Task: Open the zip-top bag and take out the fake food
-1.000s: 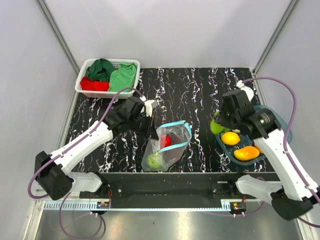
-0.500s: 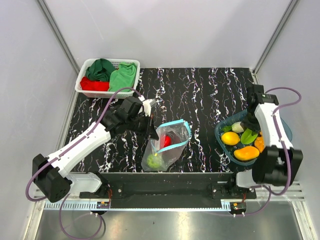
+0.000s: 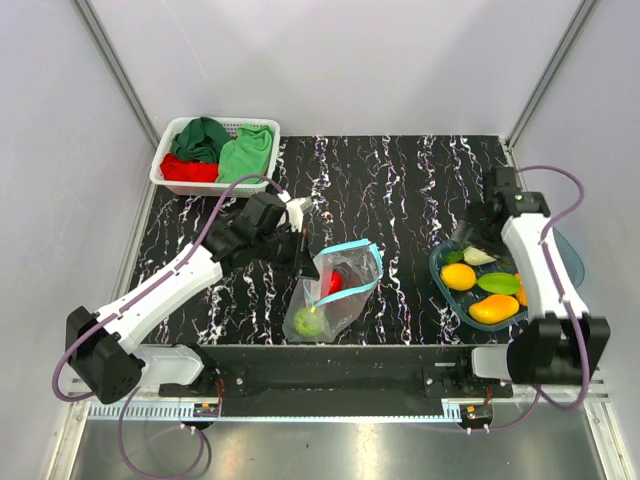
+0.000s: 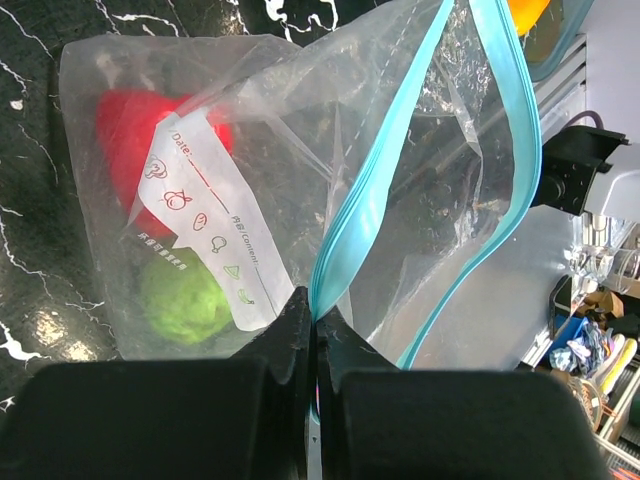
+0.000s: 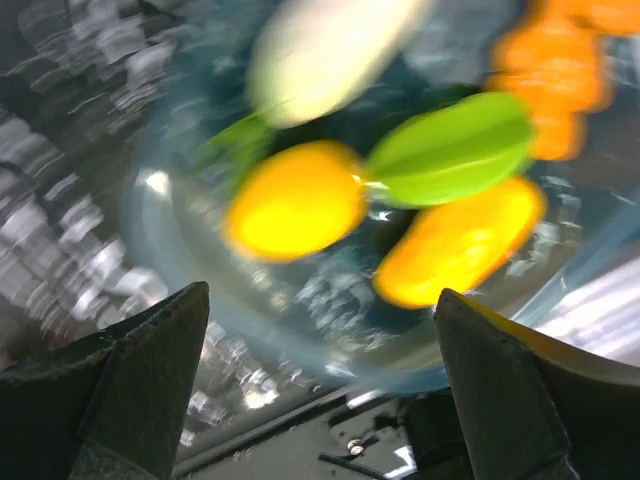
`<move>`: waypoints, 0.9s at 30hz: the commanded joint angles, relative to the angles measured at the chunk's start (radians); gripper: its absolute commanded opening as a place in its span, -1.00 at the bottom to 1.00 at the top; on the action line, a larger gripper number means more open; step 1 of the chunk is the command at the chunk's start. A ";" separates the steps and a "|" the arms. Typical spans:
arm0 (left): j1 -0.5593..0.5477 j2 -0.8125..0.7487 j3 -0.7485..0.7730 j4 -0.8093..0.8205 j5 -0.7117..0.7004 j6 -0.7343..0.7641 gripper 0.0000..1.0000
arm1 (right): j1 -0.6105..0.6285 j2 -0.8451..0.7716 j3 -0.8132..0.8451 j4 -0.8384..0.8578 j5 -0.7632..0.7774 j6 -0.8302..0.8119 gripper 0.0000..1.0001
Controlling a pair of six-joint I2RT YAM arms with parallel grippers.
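The right gripper (image 5: 320, 300) has just sprung wide and hangs empty over the tub (image 3: 437, 275). A green leaf (image 3: 497, 283) now lies there among the yellow and orange food, so one more piece is out. The left gripper (image 4: 312, 310) stays pinched on the zip strip (image 4: 400, 170) of the bag (image 3: 335, 290), mid-table. Only its wrist view shows the mouth gaping, a red piece (image 4: 130, 120) and green ball (image 4: 180, 300) left inside.

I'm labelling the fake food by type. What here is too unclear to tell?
Right wrist view: motion blur smears the fake food in the tub; the top edge cuts the pale piece.
Left wrist view: label and crinkles of the zip-top bag veil the red piece and green piece.
Top view: the right gripper hides under its own wrist.
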 commanded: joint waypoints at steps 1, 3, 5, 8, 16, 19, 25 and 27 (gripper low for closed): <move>0.004 0.022 0.034 0.045 0.042 0.004 -1.00 | 0.213 -0.160 0.052 -0.032 -0.169 0.033 0.99; 0.004 0.027 0.034 0.047 0.048 -0.001 -1.00 | 0.337 -0.193 0.055 -0.028 -0.237 0.083 0.99; 0.004 0.032 0.033 0.053 0.053 -0.007 -1.00 | 0.420 -0.234 0.071 -0.017 -0.288 0.128 0.99; 0.002 0.033 0.019 0.054 0.057 -0.018 -1.00 | 0.563 -0.259 0.103 0.007 -0.308 0.207 0.99; 0.002 0.036 0.027 0.064 0.059 -0.039 -1.00 | 0.816 -0.136 0.143 0.173 -0.300 0.303 0.75; -0.001 0.039 0.044 0.064 0.063 -0.044 -1.00 | 0.841 -0.093 0.111 0.266 -0.320 0.358 0.44; -0.024 -0.004 0.065 0.073 0.002 -0.082 -1.00 | 0.841 -0.001 0.066 0.328 -0.332 0.471 -0.14; -0.034 0.001 0.079 0.097 -0.006 -0.093 -1.00 | 0.841 0.019 0.048 0.343 -0.367 0.494 -0.34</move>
